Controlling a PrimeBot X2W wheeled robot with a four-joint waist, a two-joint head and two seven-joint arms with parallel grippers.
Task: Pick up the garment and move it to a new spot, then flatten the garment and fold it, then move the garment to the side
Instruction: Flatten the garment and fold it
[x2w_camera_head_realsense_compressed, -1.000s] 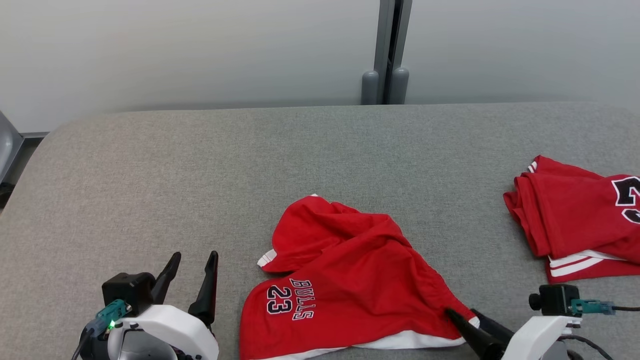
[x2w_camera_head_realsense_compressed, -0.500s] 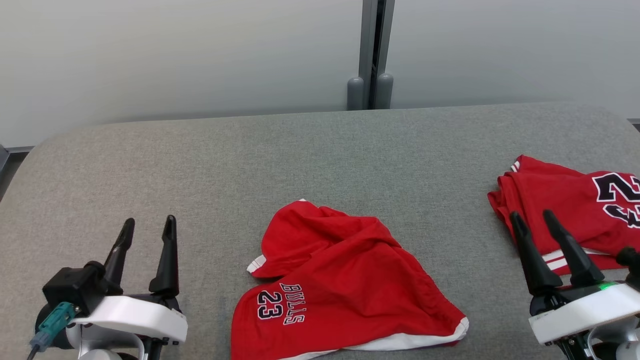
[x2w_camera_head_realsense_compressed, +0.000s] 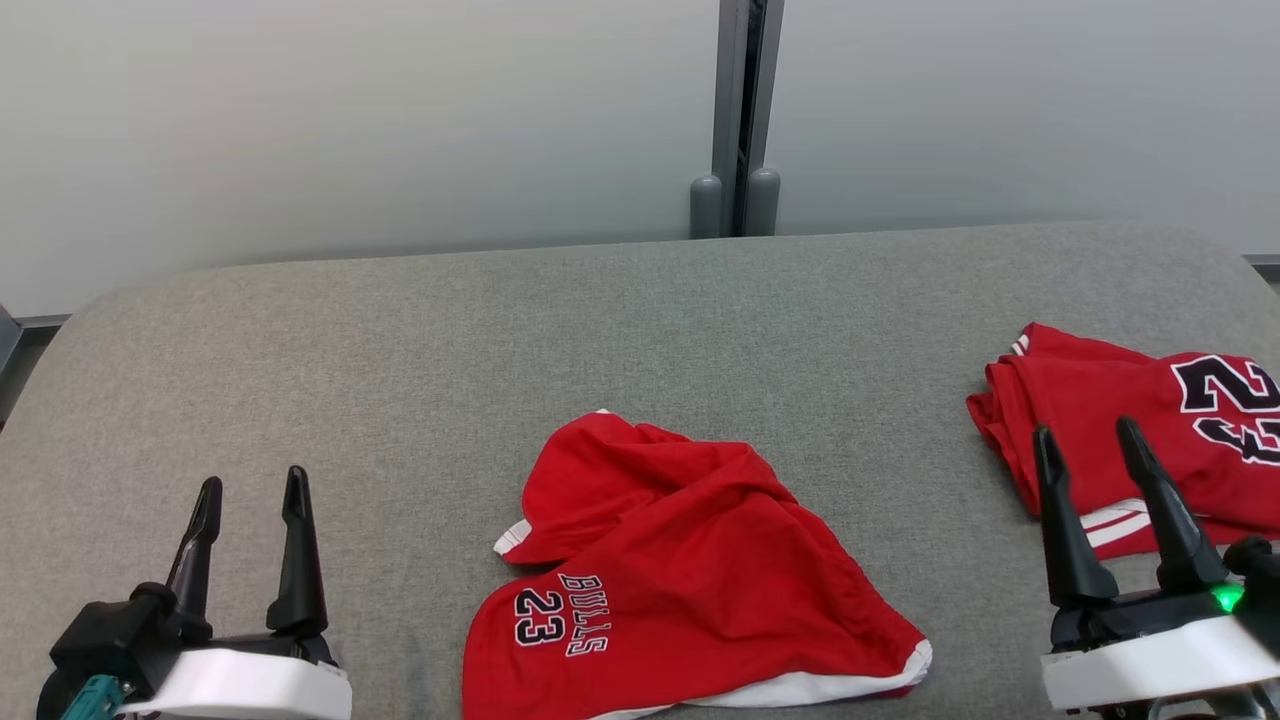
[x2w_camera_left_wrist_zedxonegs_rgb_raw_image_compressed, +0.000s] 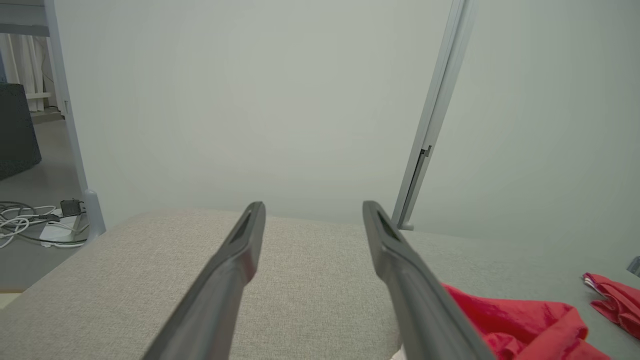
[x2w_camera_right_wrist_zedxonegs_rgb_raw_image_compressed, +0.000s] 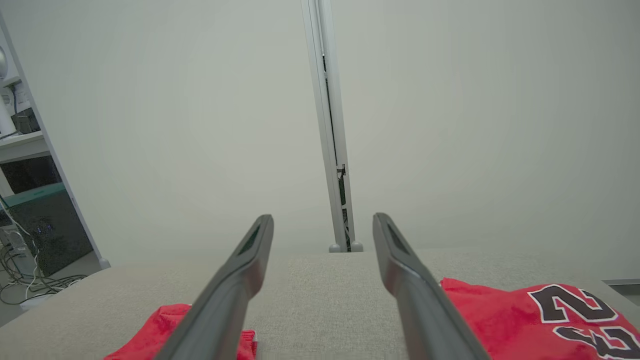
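The garment (x2w_camera_head_realsense_compressed: 690, 580) is a pair of red shorts with white trim and "BULLS 23" lettering. It lies crumpled at the near middle of the grey padded table (x2w_camera_head_realsense_compressed: 500, 350). My left gripper (x2w_camera_head_realsense_compressed: 252, 480) stands open well to its left, fingers pointing away, nothing between them. My right gripper (x2w_camera_head_realsense_compressed: 1086, 430) is open to the garment's right, holding nothing. In the left wrist view the left gripper (x2w_camera_left_wrist_zedxonegs_rgb_raw_image_compressed: 314, 205) is open above bare table, with the garment (x2w_camera_left_wrist_zedxonegs_rgb_raw_image_compressed: 520, 320) at the lower right. In the right wrist view, my right gripper (x2w_camera_right_wrist_zedxonegs_rgb_raw_image_compressed: 322, 217) has the garment (x2w_camera_right_wrist_zedxonegs_rgb_raw_image_compressed: 165, 325) at its lower left.
A folded red jersey (x2w_camera_head_realsense_compressed: 1090, 390) with a black number lies at the table's right edge, just behind my right fingers, and also appears as the jersey (x2w_camera_right_wrist_zedxonegs_rgb_raw_image_compressed: 525, 315) and the jersey (x2w_camera_left_wrist_zedxonegs_rgb_raw_image_compressed: 612, 300). A pale wall with a grey post (x2w_camera_head_realsense_compressed: 735, 100) backs the table. Cables (x2w_camera_left_wrist_zedxonegs_rgb_raw_image_compressed: 30, 220) lie on the floor to the left.
The right gripper has left the garment's right hem corner and now stands upright farther right, in front of the jersey. The left gripper has drawn back leftward. The camera has also shifted.
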